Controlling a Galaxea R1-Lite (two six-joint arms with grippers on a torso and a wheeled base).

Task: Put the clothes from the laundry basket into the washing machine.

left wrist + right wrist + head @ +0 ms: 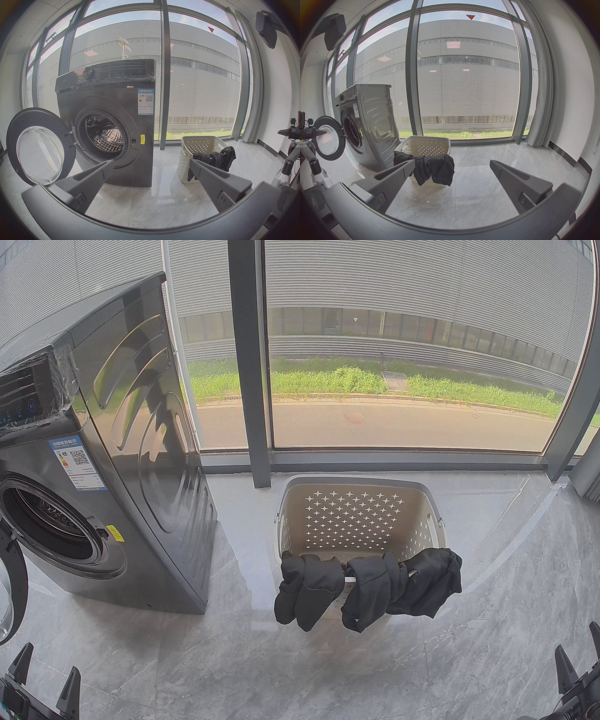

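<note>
The washing machine (125,446) was seen ahead of the left gripper (49,671), with its round door (40,147) swung open. The left gripper's fingers were spread apart, released. The laundry basket (359,480) was set on the floor (437,665) ahead, between the two grippers and well apart from both. Dark clothes (369,590) were draped over its rim nearest the grippers. The right gripper (578,646) was likewise held spread, released.

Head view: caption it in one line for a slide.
Dark clothes draped over the near rim of the laundry basket, beside the open washing machine.
</note>
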